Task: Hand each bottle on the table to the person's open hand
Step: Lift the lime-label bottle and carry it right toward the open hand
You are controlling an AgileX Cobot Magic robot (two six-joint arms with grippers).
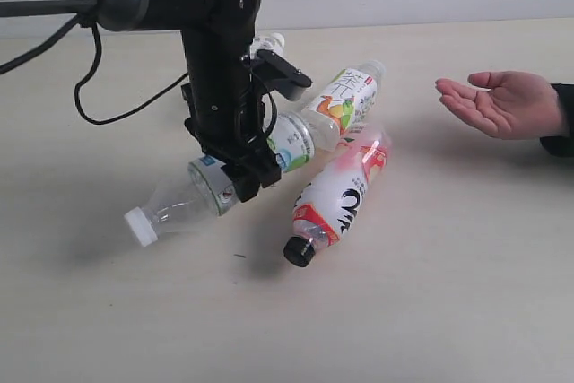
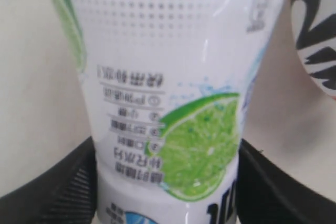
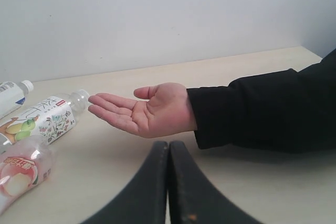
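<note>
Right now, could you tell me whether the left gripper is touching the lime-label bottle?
Touching. The left wrist view shows the lime-label bottle wedged between both black fingers, with no gap on either side.

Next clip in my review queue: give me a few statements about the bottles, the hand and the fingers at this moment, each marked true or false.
1. The left fingers sit on either side of the lime-label bottle. True.
2. The open hand has a bottle in it. False: the palm is bare and holds nothing.
3. The right fingers are spread wide apart. False: they are pressed together.
4. The black-capped bottle lies on its side on the table. True.
5. The fruit-label bottle stands upright. False: it lies on its side.
</note>
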